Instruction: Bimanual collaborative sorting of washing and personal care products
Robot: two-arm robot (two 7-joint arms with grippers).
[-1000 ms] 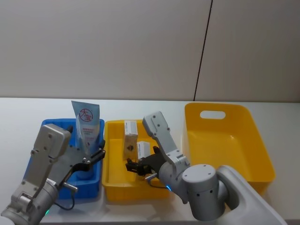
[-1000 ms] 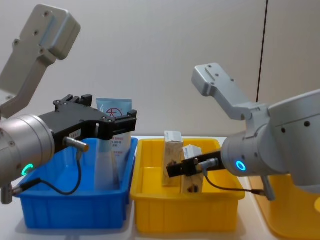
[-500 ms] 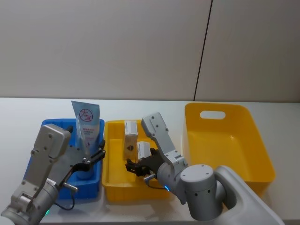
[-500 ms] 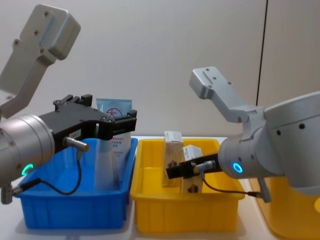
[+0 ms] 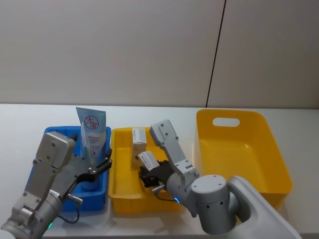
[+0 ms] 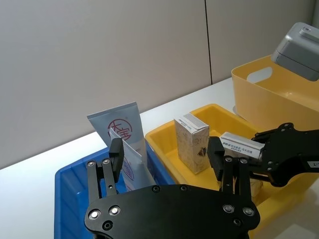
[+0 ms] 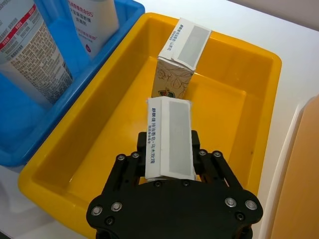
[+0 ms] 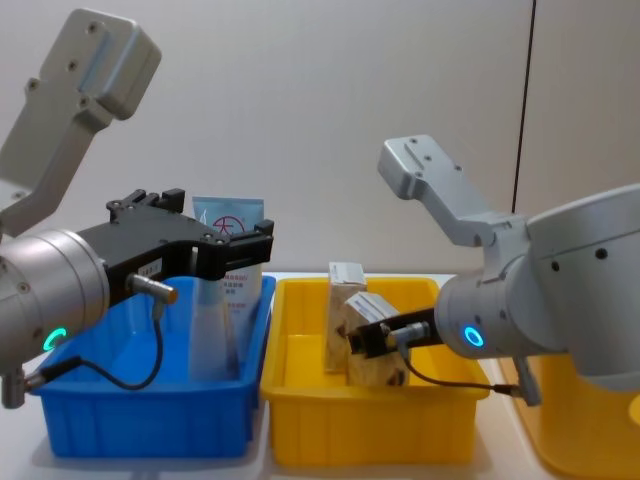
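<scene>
Carton [image 7: 169,129] gripped in right tool [image 7: 169,149], tilted; second carton [image 7: 182,62] upright just beyond. Left tool [image 6: 165,152] open over blue tray [image 5: 92,201].

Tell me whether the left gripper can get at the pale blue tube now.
Probably yes: the left gripper is open over the blue tray, and the tube stands free at its top. The soft pack before it may crowd a lower grip.
</scene>
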